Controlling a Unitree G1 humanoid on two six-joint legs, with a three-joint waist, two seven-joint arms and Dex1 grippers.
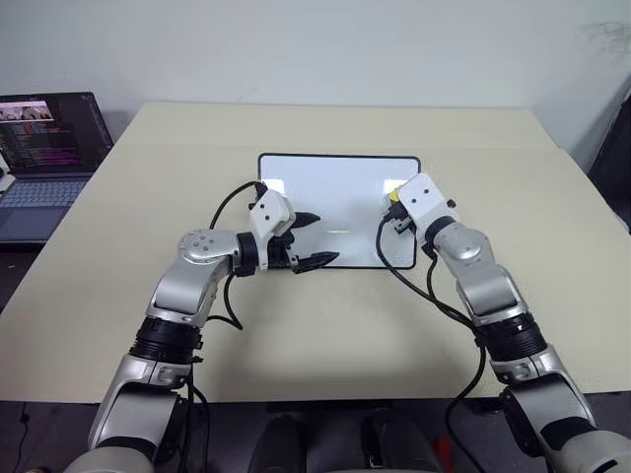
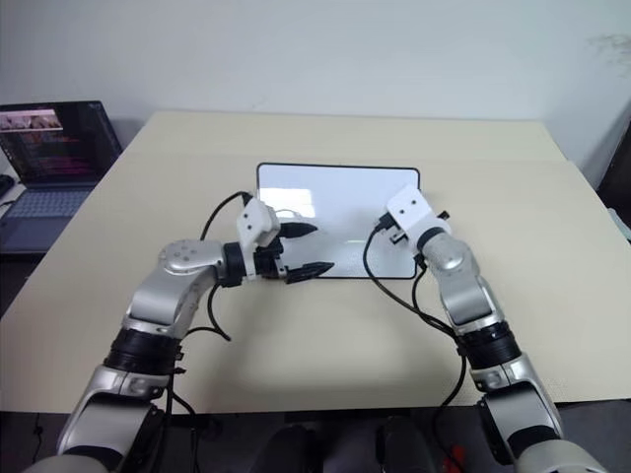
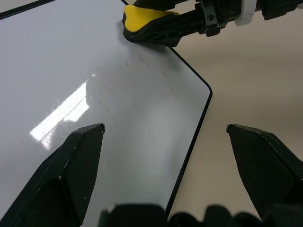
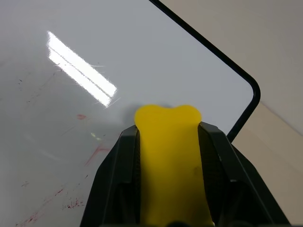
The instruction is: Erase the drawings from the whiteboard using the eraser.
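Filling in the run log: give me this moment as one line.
right tool: shut on yellow oblong eraser, on glossy white black-framed whiteboard | left tool: open, at board's edge | faint red smears remain

Glossy smooth whiteboard (image 1: 340, 202), matt beige table (image 1: 296, 335), soft-looking yellow eraser (image 4: 170, 161)

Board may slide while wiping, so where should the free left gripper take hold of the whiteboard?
On the whiteboard's near left corner, coming in low from the robot's side: the thin frame lies flat on the table, and the open left gripper hovers there, away from the eraser.
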